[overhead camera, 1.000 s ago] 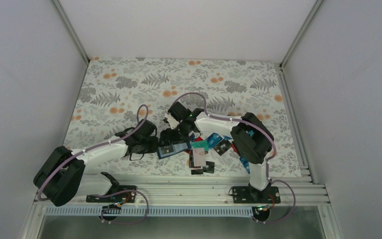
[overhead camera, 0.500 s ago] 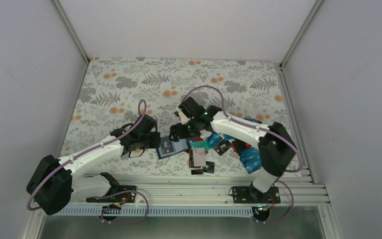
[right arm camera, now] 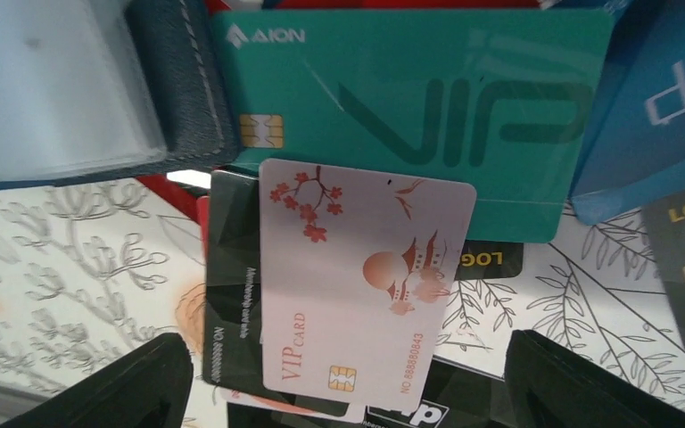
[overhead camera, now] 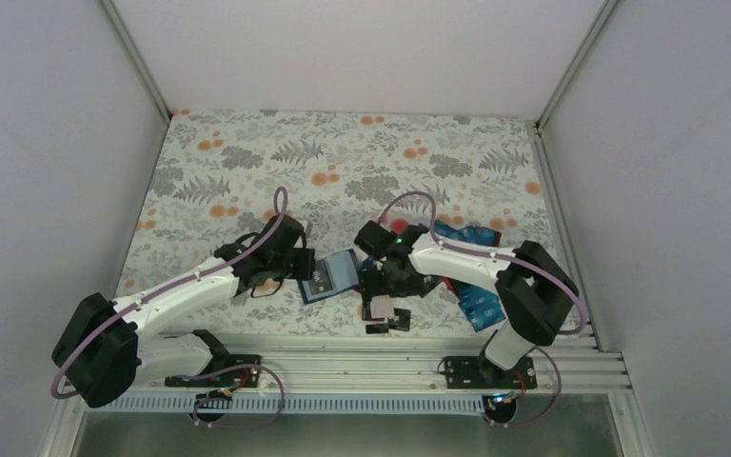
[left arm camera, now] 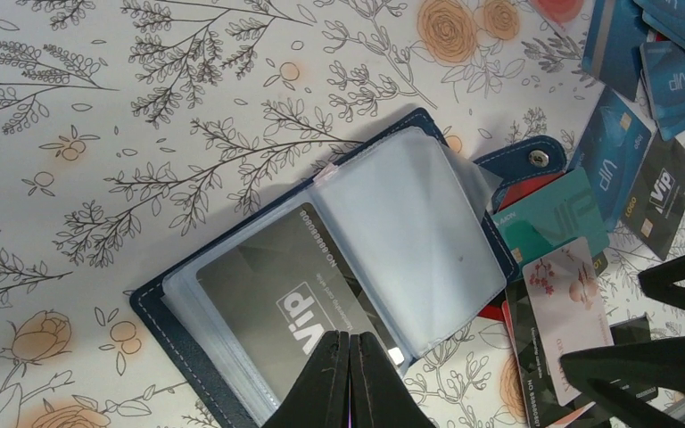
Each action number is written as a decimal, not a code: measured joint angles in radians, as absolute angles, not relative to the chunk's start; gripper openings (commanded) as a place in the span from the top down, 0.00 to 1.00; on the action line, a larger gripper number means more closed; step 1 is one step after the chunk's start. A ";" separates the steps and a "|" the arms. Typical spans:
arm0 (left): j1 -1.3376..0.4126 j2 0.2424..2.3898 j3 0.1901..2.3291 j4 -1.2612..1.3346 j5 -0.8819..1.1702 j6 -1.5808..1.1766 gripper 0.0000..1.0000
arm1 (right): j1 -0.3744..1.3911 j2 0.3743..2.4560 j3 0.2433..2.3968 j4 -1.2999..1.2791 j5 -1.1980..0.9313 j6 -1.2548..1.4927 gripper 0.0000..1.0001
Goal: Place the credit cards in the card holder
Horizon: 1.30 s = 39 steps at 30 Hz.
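I see the left tool [left arm camera: 348,357] fully closed, tips at the open card holder [left arm camera: 383,223] edge. The right tool [right arm camera: 348,383] is wide open, empty, above a pink card [right arm camera: 357,276]. The credit cards [overhead camera: 481,307] lie at the card holder's 3 o'clock.

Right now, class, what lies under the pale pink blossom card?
A black card pokes out on its left, and the teal VIP card's lower edge runs beneath its top. Anything else under the pink card is covered.

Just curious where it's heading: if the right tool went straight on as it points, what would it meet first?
Probably the pale pink blossom card, lying centred below the open right tool, atop a black card. How far off it is, I can't tell.
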<state>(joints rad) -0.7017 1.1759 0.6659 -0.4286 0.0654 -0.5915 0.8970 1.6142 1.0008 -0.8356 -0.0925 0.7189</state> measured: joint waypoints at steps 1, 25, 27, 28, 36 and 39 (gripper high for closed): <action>-0.703 1.176 0.666 -0.425 0.067 -0.587 0.98 | 0.903 1.627 1.001 -0.835 -0.091 0.725 0.11; -0.703 1.126 0.633 -0.422 0.079 -0.565 0.98 | 0.951 1.733 1.010 -0.816 -0.065 0.783 0.46; -0.703 1.126 0.634 -0.422 0.079 -0.566 0.98 | 0.951 1.728 1.008 -0.815 -0.062 0.783 0.47; -0.703 1.126 0.634 -0.422 0.079 -0.568 0.98 | 0.952 1.724 1.005 -0.813 -0.058 0.783 0.47; -0.704 1.126 0.634 -0.422 0.081 -0.585 0.98 | 0.947 1.664 0.971 -0.820 -0.002 0.781 0.47; -0.709 1.126 0.641 -0.423 0.085 -0.593 0.98 | 0.943 1.621 0.966 -0.830 0.012 0.777 0.46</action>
<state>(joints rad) -0.7090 1.1259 0.6407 -0.4232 0.0849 -0.5930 0.9428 1.6211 0.9661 -0.8295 0.0120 0.7773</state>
